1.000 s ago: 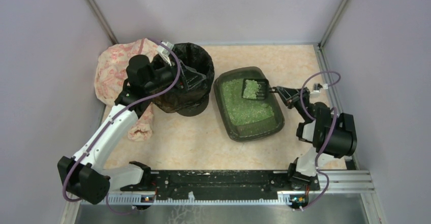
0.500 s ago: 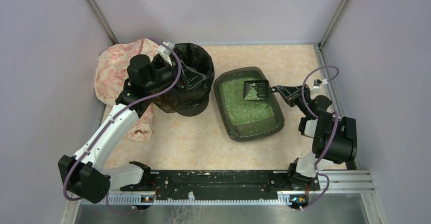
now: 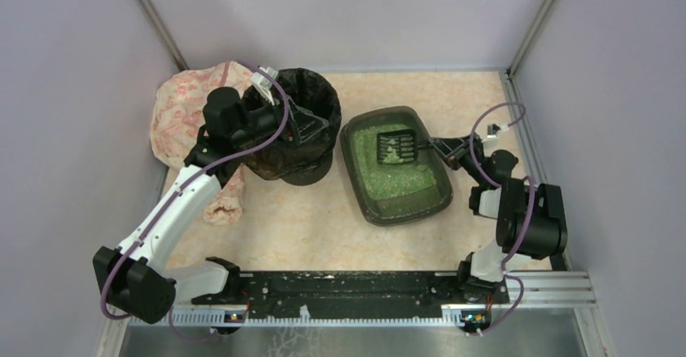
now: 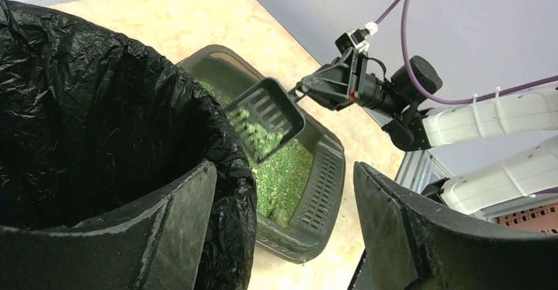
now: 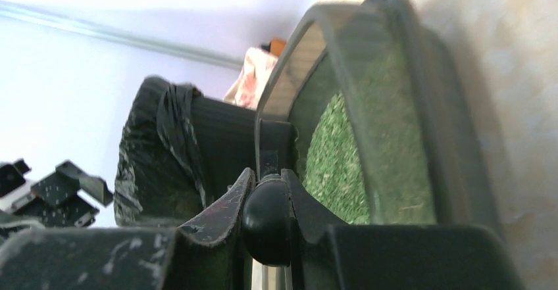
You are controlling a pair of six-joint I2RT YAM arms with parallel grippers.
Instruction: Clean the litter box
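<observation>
Well, we were mid-scoop: the right gripper [image 3: 447, 144], fingers clamped on its handle, held the black slotted plastic scoop [image 3: 396, 146] tilted over the shallow dark grey-green plastic litter box [image 3: 404, 213], centre-right on the table, granules sifting through. Next we needed a level carry left to the round black-bagged bin [image 3: 323, 90]; there the left gripper [image 3: 310, 129] hung wide open at the rim, crowding our path, a pink patterned cloth [image 3: 182, 110] beyond

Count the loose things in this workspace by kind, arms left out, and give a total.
Containers: 2, the litter box and the bag-lined bin
Scoops: 1, the scoop, held above the litter
Cloths: 1, the patterned cloth
Total: 4
</observation>
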